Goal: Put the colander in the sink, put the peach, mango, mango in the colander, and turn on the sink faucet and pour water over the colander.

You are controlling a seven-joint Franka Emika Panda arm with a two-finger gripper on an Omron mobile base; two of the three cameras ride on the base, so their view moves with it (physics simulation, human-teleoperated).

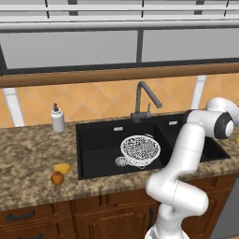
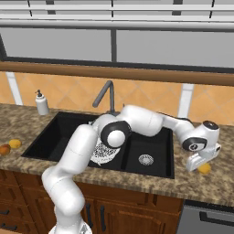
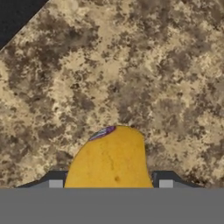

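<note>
One step done, most left. Colander (image 1: 140, 150) seated in left basin of sink (image 1: 95, 140), empty of fruit. Near counter's (image 1: 28, 154) front edge, left of sink: one mango (image 1: 62, 168) with peach (image 1: 58, 178) just beside it, both yet to be moved. Faucet (image 1: 144, 100) at sink's rear edge, off; no water running. Right of sink, near counter's front edge: second mango (image 2: 204, 168), clamped between the tips of gripper (image 2: 201, 165), judged ready for lift toward colander. Arm stretched low across sink to the right, elbow over basin, wrist bent down, hand pointing at counter.
</note>
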